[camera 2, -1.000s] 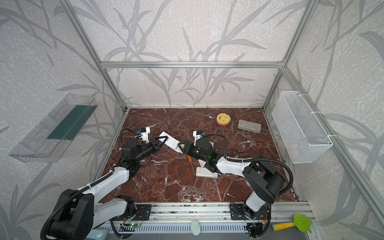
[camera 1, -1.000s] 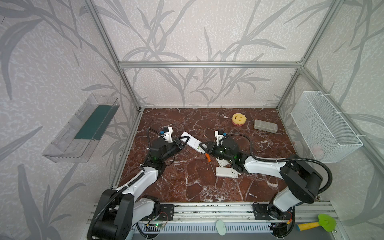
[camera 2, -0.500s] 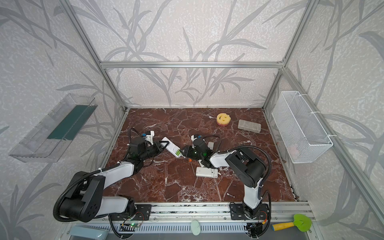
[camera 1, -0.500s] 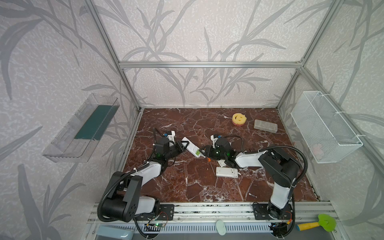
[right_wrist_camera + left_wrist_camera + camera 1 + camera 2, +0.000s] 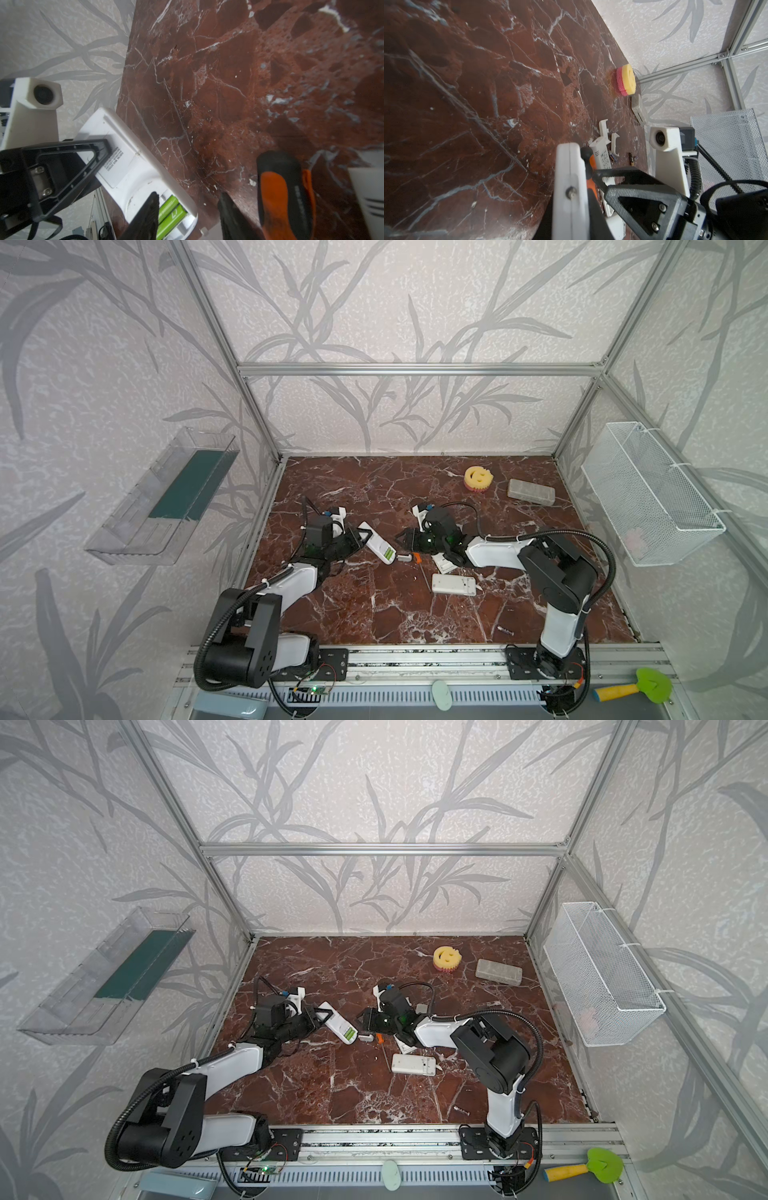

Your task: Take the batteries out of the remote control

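My left gripper (image 5: 360,537) is shut on a white remote control (image 5: 375,544), also seen edge-on in the left wrist view (image 5: 569,187). Two lime-green batteries (image 5: 169,212) lie in its open compartment at the end towards the middle, and they show in both top views (image 5: 350,1034). My right gripper (image 5: 188,216) is open at that end. Both of its fingers (image 5: 148,218) are beyond the remote's edge above the table. A dark battery (image 5: 505,630) lies near the front edge.
An orange-handled screwdriver (image 5: 417,558) lies just right of the remote. A second white remote (image 5: 453,585) and a white cover (image 5: 444,565) lie near it. A yellow sponge (image 5: 478,478) and a grey block (image 5: 531,491) sit at the back right. A wire basket (image 5: 648,497) hangs on the right wall.
The remote has shifted a little toward the front in the left gripper. The right gripper is still at the remote's battery end. Both arms sit lower and more folded.
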`<control>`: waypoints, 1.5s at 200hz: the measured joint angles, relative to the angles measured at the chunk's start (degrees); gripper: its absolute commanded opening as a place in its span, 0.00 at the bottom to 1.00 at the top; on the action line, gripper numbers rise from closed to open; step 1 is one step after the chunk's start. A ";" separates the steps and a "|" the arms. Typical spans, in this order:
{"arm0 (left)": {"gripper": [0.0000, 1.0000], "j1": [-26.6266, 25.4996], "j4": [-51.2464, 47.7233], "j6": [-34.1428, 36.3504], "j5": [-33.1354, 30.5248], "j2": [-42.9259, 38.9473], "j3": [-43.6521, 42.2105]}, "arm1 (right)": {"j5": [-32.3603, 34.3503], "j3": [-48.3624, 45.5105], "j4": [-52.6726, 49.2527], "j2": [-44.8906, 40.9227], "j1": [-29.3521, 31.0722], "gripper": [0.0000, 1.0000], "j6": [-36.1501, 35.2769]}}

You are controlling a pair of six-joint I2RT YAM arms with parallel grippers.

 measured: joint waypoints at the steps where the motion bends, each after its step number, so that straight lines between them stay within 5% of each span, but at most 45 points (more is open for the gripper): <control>1: 0.00 0.00 -0.15 0.07 0.24 0.00 0.00 | -0.02 0.00 -0.11 0.00 0.00 0.48 -0.07; 83: 0.00 0.00 -5.97 0.59 10.43 1.16 -3.72 | 4.52 4.57 -22.84 -7.87 -0.11 0.51 -15.82; 157: 0.00 -0.02 -7.39 -0.92 12.02 -0.44 -7.96 | 8.44 13.46 -35.95 -0.70 0.96 0.54 -24.24; 188: 0.00 -0.09 1.11 -5.57 14.19 4.44 -10.29 | 9.53 15.06 -38.95 2.73 1.44 0.52 -25.99; 229: 0.00 -0.35 20.94 -13.92 16.13 17.84 -10.19 | 10.88 16.94 -40.76 4.79 1.64 0.27 -28.04; 300: 0.00 -0.35 55.74 -26.34 15.89 40.46 -2.73 | 15.17 19.02 -41.44 4.87 0.72 0.46 -30.69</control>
